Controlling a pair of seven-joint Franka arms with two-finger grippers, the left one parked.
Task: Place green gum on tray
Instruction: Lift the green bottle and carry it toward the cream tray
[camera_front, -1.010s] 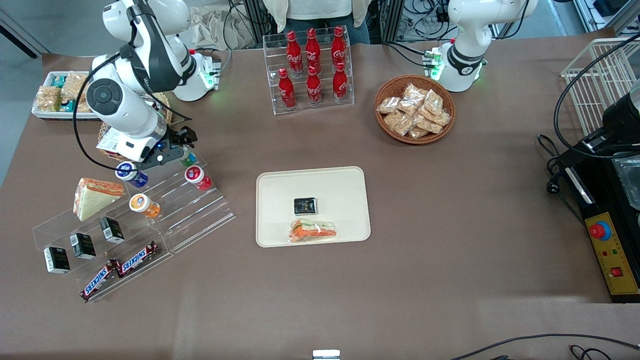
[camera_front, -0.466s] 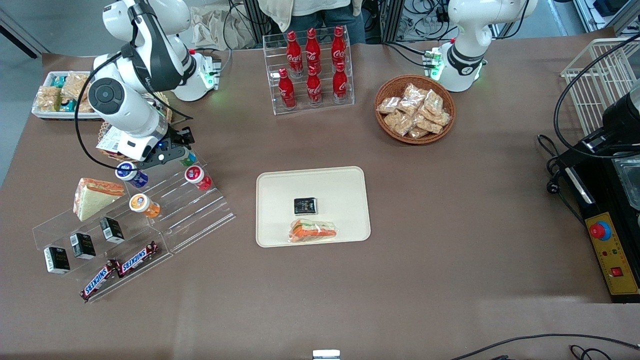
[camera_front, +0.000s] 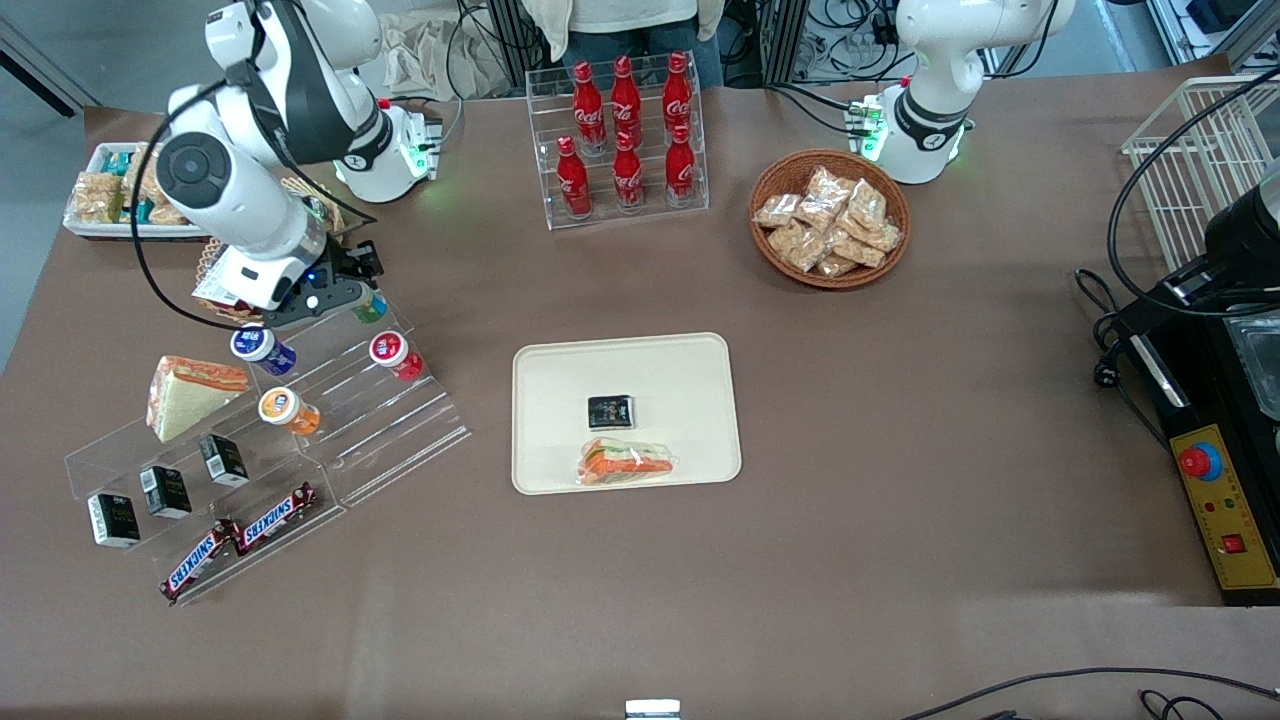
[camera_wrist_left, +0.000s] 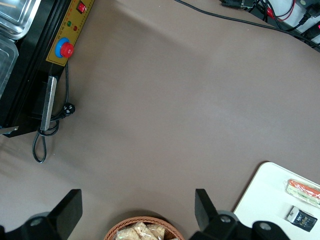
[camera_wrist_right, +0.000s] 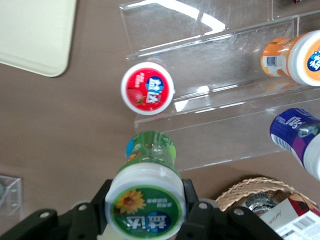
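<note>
My gripper (camera_front: 352, 292) is shut on the green gum (camera_wrist_right: 145, 200), a small green bottle with a white-rimmed green lid; its black fingers (camera_wrist_right: 191, 197) press both sides of the lid. In the front view the green gum (camera_front: 370, 307) shows just under the gripper, lifted above the top step of the clear acrylic stand (camera_front: 400, 420). The cream tray (camera_front: 690, 370) lies flat at the table's middle, toward the parked arm's end from the gripper. A corner of the tray (camera_wrist_right: 35, 35) also shows in the right wrist view.
On the stand are a red-lidded bottle (camera_front: 393, 352), a blue-lidded bottle (camera_front: 258, 346), an orange bottle (camera_front: 286, 409), a sandwich (camera_front: 188, 392), small black boxes and Snickers bars (camera_front: 240, 535). The tray holds a black packet (camera_front: 610, 411) and a wrapped sandwich (camera_front: 627, 462). A cola rack (camera_front: 625, 140) and wicker basket (camera_front: 765, 190) stand farther from the camera.
My gripper has risen and drawn away from the front camera, carrying the green gum up off the stand's top step. Nothing else has moved.
</note>
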